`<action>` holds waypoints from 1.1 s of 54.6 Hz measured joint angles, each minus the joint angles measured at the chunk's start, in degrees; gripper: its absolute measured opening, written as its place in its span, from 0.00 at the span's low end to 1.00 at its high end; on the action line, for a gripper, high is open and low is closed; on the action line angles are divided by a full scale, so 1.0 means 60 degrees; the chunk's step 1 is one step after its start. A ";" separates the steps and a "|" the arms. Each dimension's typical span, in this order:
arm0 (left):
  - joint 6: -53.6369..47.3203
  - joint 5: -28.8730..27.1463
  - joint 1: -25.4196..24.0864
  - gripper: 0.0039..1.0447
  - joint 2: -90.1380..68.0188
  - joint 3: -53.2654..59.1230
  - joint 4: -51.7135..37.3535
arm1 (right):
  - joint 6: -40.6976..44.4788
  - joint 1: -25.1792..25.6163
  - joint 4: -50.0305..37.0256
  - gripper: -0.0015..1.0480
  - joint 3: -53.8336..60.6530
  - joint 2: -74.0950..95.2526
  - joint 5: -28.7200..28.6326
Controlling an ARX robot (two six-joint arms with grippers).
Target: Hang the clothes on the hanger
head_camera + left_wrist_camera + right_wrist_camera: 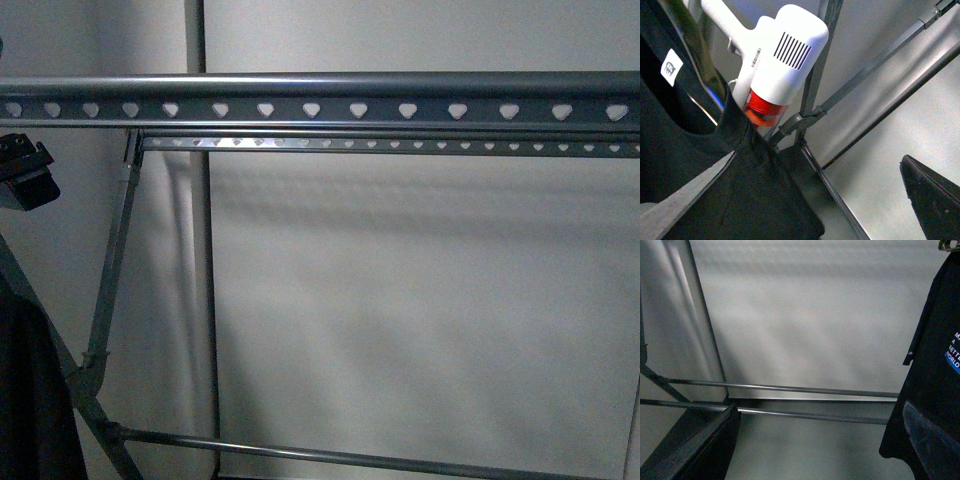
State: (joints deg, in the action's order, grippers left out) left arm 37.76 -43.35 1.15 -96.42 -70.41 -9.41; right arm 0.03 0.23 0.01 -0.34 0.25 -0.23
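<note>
The grey metal hanger rack fills the front view, with its heart-holed top rail (330, 108) and a second rail (400, 145) behind it. The black T-shirt hangs down at the left edge (28, 400). In the left wrist view the shirt (695, 165) with its white neck label is close beside my open left gripper (818, 157), which holds nothing. In the right wrist view the shirt (935, 375) hangs with its blue-and-white print showing, next to one finger (927, 435) of my open, empty right gripper (820, 407). What the shirt hangs from shows at the top right corner of that view.
A white stick vacuum with a red part (782, 55) stands behind the rack's crossed legs (807, 115). Low rack bars (790, 388) run across near the floor. A plain pale wall (420, 300) lies behind the rack. A black arm part (25, 175) shows at the left edge.
</note>
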 joint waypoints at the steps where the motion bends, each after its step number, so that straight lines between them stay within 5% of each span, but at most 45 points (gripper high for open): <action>1: 0.0022 -0.0025 0.0007 0.94 0.0000 0.0000 0.0044 | 0.0000 0.0000 0.0000 0.93 0.0000 0.0000 0.0000; 28: 0.0514 -0.0106 -0.0397 0.93 -0.1035 -0.0845 0.1577 | 0.0000 0.0000 0.0000 0.93 0.0000 0.0000 0.0000; 41: 0.0528 -0.0106 -0.0430 0.54 -0.1093 -0.0856 0.1475 | 0.0000 0.0000 0.0000 0.93 0.0000 0.0000 -0.0004; 47: 0.0401 0.0776 -0.0980 0.37 -0.2222 -0.1286 -0.0240 | 0.0000 0.0000 0.0000 0.93 0.0000 0.0000 -0.0004; 60: 0.0430 0.1945 -0.1067 0.10 -0.4146 -0.1785 -0.0481 | 0.0000 -0.0004 0.0000 0.93 0.0000 0.0000 0.0015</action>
State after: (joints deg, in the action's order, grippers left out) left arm 40.34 -31.68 -5.26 -121.30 -81.12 -12.29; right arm 0.03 0.21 0.01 -0.34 0.25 -0.14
